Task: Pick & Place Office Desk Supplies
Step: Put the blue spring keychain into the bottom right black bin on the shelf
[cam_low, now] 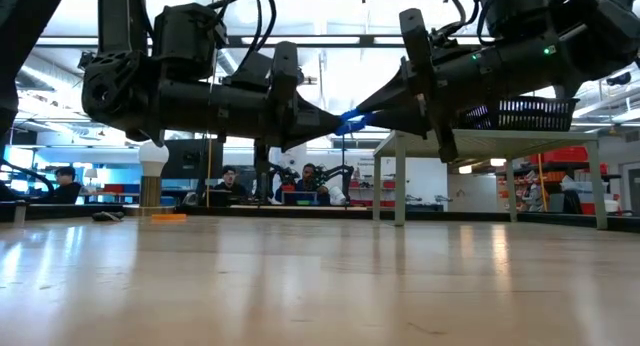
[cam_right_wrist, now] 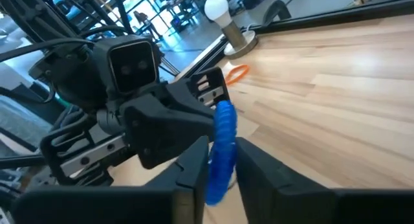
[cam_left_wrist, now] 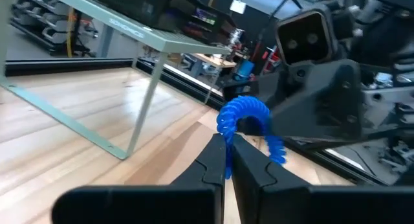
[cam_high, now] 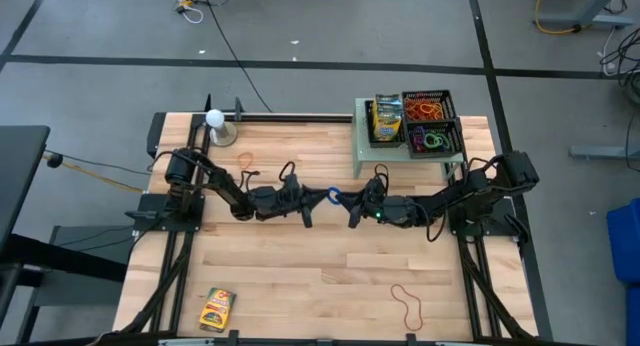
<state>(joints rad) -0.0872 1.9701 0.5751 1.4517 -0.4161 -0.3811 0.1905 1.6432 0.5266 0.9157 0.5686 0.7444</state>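
Near the front edge of the worktop there's a crayon box (cam_high: pixel 217 308) toward the left corner and a tan rubber band (cam_high: pixel 407 305) over to the right. Mid-table, both arms meet up in the air: the left gripper (cam_left_wrist: pixel 228 148) is pinched tight on a blue rubber band (cam_left_wrist: pixel 249 123), and the right gripper (cam_right_wrist: pixel 222 160) has its fingers around the same band, part open. At the back edge, a white ball on a stand (cam_high: pixel 216 124) and an orange rubber band (cam_high: pixel 245 160) sit left, with a green shelf (cam_high: pixel 362 156) holding black baskets (cam_high: pixel 443 121) at the right corner.

Bright, even indoor light. In the low view, ceiling glare turns both arms to silhouettes and sheens the table (cam_low: pixel 320 286). Wrist views blur at their near edges.
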